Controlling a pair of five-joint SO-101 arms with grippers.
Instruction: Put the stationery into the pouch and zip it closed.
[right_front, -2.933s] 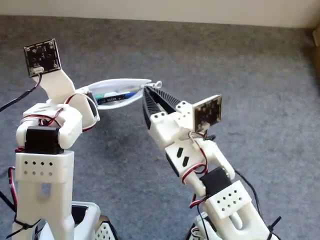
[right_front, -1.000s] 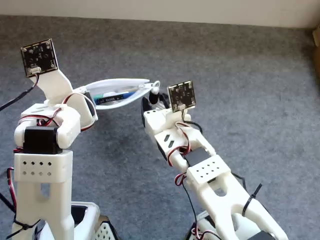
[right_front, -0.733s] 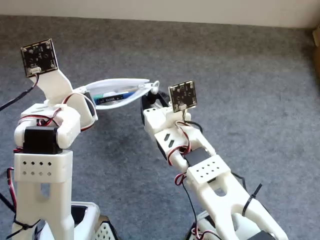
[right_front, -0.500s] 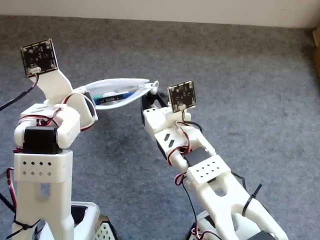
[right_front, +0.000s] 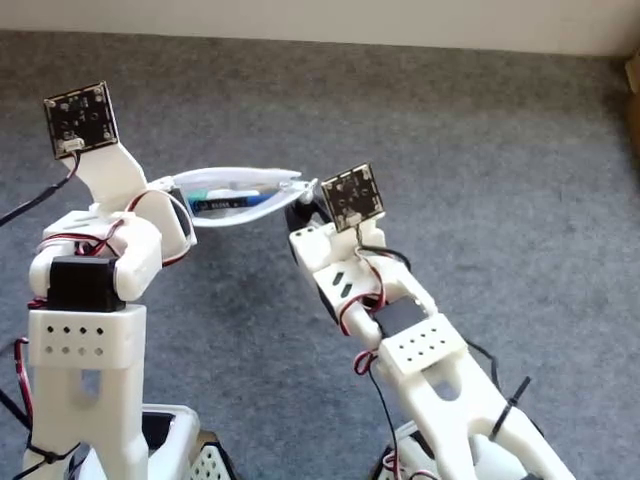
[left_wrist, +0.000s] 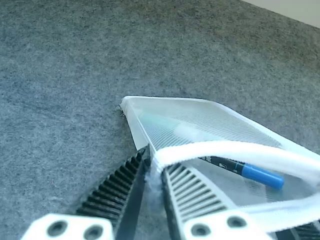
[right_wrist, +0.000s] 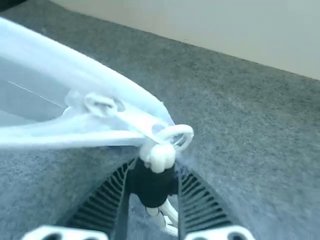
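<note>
Our right tool (right_wrist: 154, 175) is clamped on the black-and-white zipper pull (right_wrist: 157, 156) of the translucent white mesh pouch (right_front: 238, 187), held left of centre with its left end pinched in our left tool (left_wrist: 153, 161). A crooked tug could slip the pull free.

The pouch (right_front: 238, 192) bars the middle, held at both ends — room lies over the carpet (right_front: 500, 150) beyond and rightward.
</note>
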